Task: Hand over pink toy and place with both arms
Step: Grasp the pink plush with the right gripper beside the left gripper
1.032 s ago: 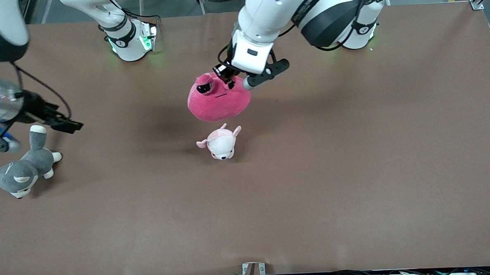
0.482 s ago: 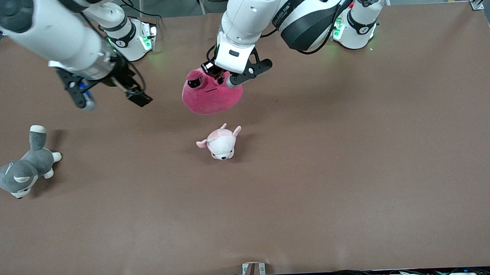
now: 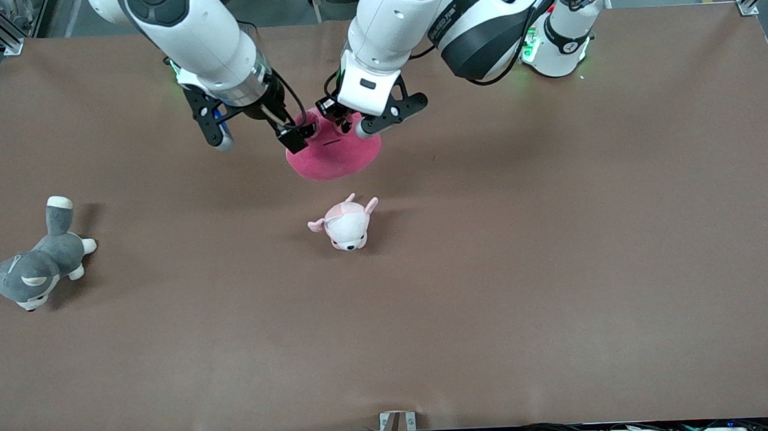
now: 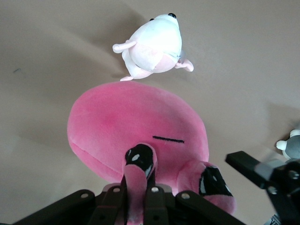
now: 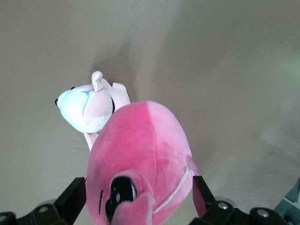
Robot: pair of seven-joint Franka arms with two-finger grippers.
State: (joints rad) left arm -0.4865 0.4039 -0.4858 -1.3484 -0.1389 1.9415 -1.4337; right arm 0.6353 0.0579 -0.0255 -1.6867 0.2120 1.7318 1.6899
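Pink toy (image 3: 334, 154) hangs in the air between both grippers.

The left gripper (image 3: 343, 118) has its fingers (image 4: 137, 199) pinched tight on one of the toy's eye stalks, holding the toy up over the counter (image 3: 553, 234), above the middle stretch near the arms' bases. The right gripper (image 3: 258, 135) sits beside it, fingers (image 5: 74, 199) spread wide either side of the toy's body and not yet closed on it. A pale plush (image 3: 347, 224) lies on the counter, nearer the front camera than the spot under the toy. A grey dog (image 3: 36, 263) lies at the right arm's end of the counter, well apart.
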